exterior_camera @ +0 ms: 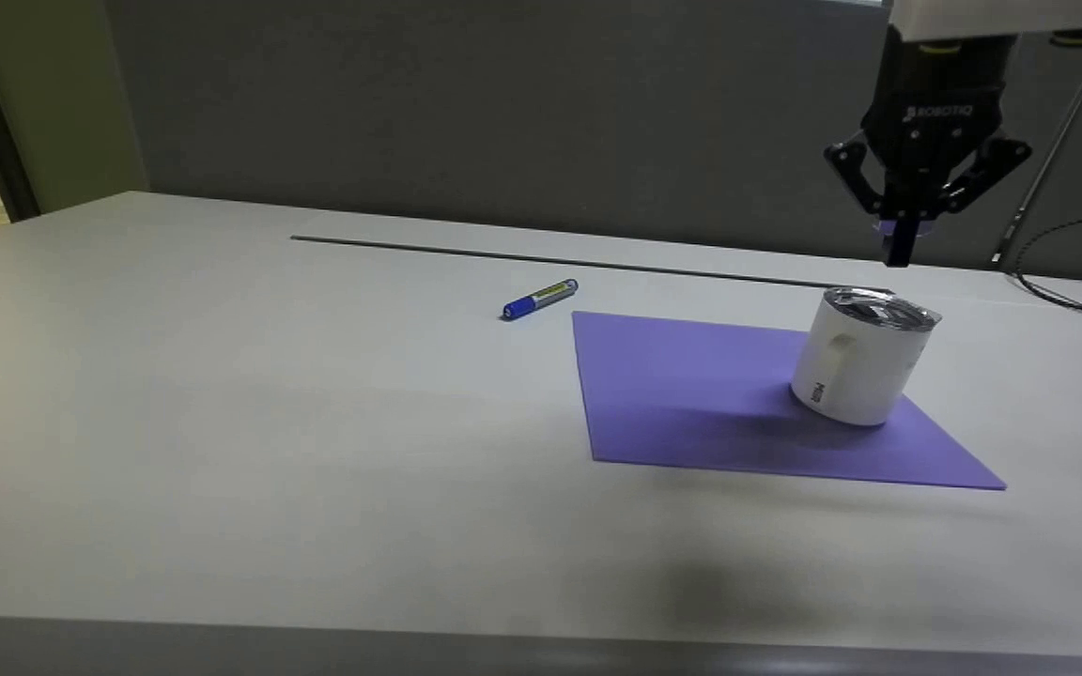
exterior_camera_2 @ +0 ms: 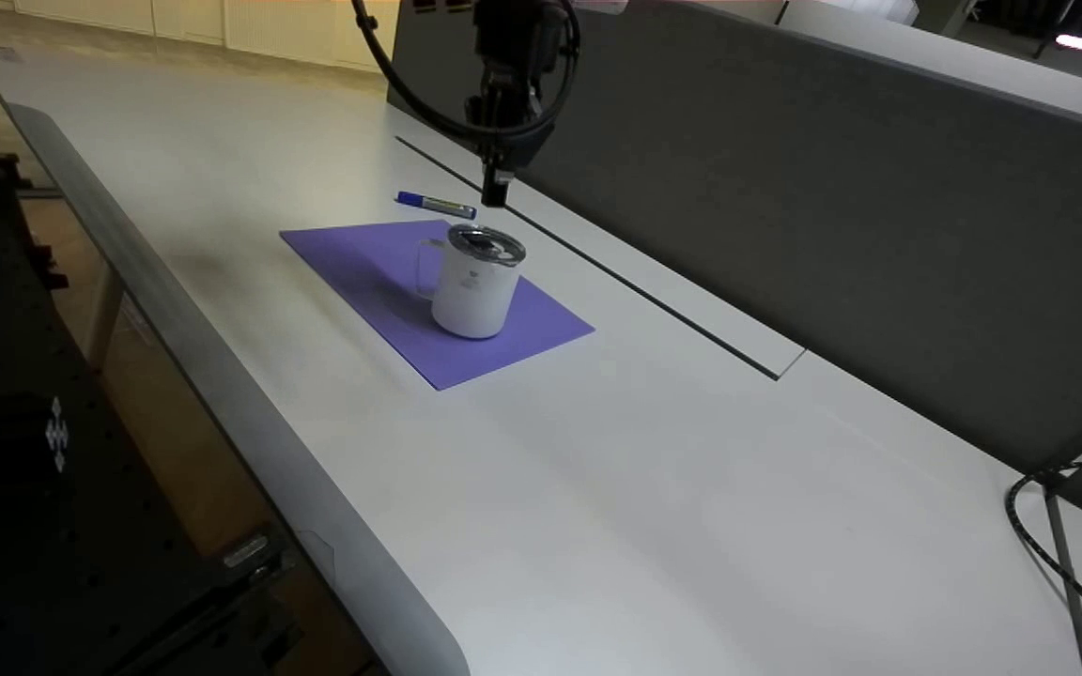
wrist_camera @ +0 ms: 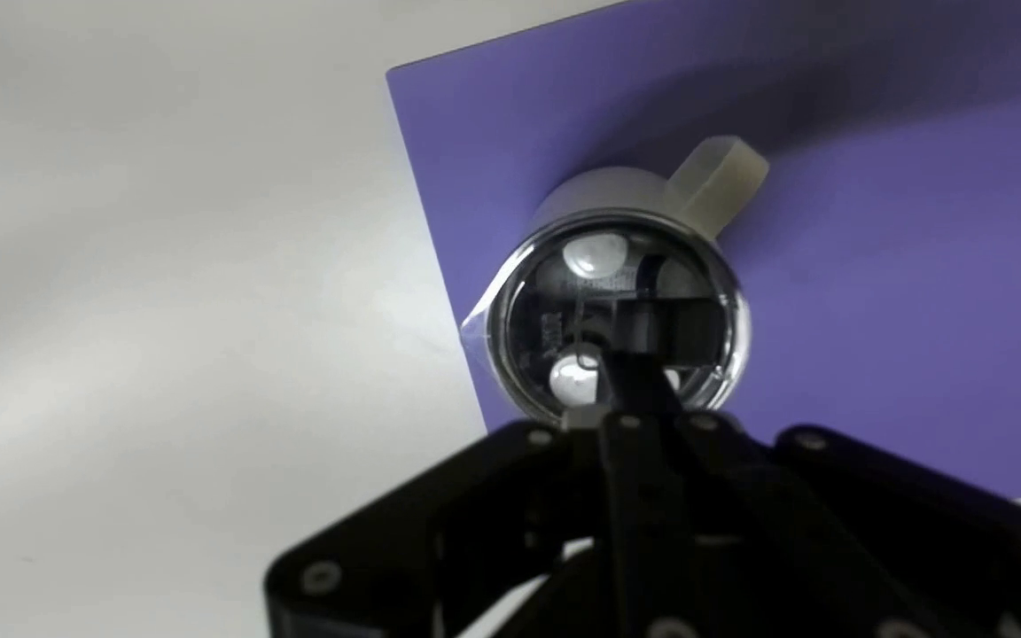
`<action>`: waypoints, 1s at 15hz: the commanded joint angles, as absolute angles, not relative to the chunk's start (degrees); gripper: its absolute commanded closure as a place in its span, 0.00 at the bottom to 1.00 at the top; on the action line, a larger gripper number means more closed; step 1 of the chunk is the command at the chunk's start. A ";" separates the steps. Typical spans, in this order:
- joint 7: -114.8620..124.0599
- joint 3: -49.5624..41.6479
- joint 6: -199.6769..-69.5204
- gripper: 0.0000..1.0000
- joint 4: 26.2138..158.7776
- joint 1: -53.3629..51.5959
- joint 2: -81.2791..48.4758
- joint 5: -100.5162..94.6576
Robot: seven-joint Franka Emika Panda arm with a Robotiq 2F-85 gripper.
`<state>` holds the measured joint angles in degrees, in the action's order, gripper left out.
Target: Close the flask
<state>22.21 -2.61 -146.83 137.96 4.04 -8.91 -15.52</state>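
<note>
ROBOTIQ-lettered tool (exterior_camera: 899,248), white flask (exterior_camera: 865,364) lettered MiiR

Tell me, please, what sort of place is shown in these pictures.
Probably an office or lab workspace: a long white table backed by a dark grey partition, with a robotic tool hanging above the table.

Flask (exterior_camera_2: 473,296) on mat (exterior_camera_2: 363,258), pen (exterior_camera_2: 436,205) behind.

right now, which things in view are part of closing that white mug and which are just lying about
Part of the job:
white mug
lid, on the mug
gripper, shut, above the lid

Just lying about:
purple mat, under the mug
marker, off the mat
cable
</note>
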 commanded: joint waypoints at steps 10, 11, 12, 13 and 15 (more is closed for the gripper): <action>20.37 -5.48 -155.56 1.00 139.58 1.29 -13.27 -7.69; 19.70 -5.21 -155.39 1.00 139.73 1.51 -13.32 -6.48; 19.54 -5.31 -155.61 1.00 139.85 1.50 -13.43 -6.03; 18.92 -5.30 -155.81 1.00 139.96 1.62 -13.57 -5.33; 17.98 -5.38 -156.33 1.00 140.22 1.88 -13.75 -4.27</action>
<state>19.67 -4.66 -154.85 139.51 2.04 -13.63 -6.23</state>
